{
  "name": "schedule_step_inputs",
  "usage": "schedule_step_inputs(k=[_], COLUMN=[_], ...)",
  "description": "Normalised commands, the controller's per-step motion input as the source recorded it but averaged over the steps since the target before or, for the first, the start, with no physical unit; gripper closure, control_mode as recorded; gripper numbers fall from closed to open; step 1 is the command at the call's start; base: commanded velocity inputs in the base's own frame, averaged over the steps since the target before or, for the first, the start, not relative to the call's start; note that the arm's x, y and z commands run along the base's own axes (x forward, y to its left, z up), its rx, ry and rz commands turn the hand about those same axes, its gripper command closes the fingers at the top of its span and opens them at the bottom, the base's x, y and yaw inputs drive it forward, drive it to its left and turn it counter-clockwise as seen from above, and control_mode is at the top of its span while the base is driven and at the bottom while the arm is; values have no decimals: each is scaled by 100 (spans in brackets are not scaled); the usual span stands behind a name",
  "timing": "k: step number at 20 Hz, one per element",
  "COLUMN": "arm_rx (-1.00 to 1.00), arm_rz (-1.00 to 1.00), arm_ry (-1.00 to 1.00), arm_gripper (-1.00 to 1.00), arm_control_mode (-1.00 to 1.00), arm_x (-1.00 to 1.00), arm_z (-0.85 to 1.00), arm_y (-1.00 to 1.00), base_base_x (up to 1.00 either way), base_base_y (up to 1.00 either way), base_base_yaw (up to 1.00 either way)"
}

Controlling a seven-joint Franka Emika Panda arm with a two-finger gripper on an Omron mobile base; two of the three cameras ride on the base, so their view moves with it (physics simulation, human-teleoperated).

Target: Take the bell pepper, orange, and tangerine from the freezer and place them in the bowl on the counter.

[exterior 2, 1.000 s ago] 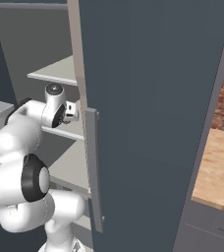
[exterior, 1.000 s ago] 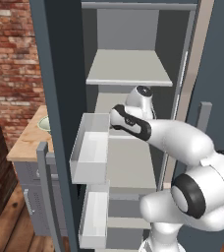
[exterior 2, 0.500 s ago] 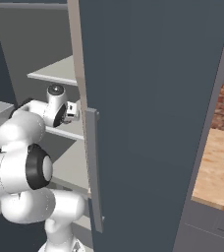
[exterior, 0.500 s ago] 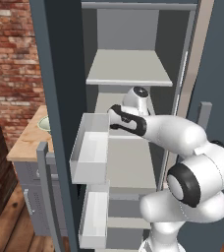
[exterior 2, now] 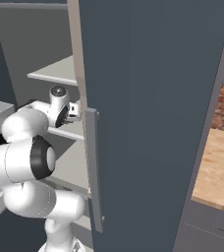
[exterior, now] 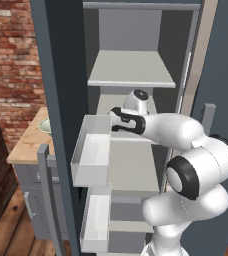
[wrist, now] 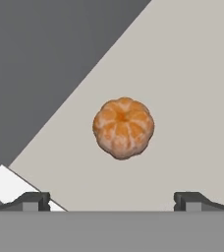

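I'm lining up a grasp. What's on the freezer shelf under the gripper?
In the hand view, one segmented orange fruit lies alone on the pale shelf, centred between the open gripper fingertips. The base views hide that spot behind the arm, and the door bin looks empty.

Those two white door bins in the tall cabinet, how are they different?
The upper bin sits at the height of the robot's hand, beside its open gripper; the lower bin sits near the robot's base. The upper one looks wider and deeper than the lower one. Both are fixed to the inside of the open left door, white and box-shaped.
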Motion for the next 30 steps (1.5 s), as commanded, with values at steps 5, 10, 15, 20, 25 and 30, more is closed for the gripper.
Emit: schedule_step_inputs(k=[5, 10, 15, 20, 25, 30], arm_rx=[0, 0, 0, 0, 0, 0], arm_rz=[0, 0, 0, 0, 0, 0], arm_ry=[0, 0, 0, 0, 0, 0], arm_gripper=[-100, -100, -100, -100, -100, -100], arm_control_mode=[-100, -100, -100, -100, -100, -100], arm_x=[17, 17, 17, 15, 20, 14], arm_z=[-9, -4, -2, -9, -17, -13], arm_y=[1, 3, 7, 6, 3, 1], base_base_x=[0, 0, 0, 0, 0, 0], base_base_y=[0, 0, 0, 0, 0, 0], base_base_yaw=[0, 0, 0, 0, 0, 0])
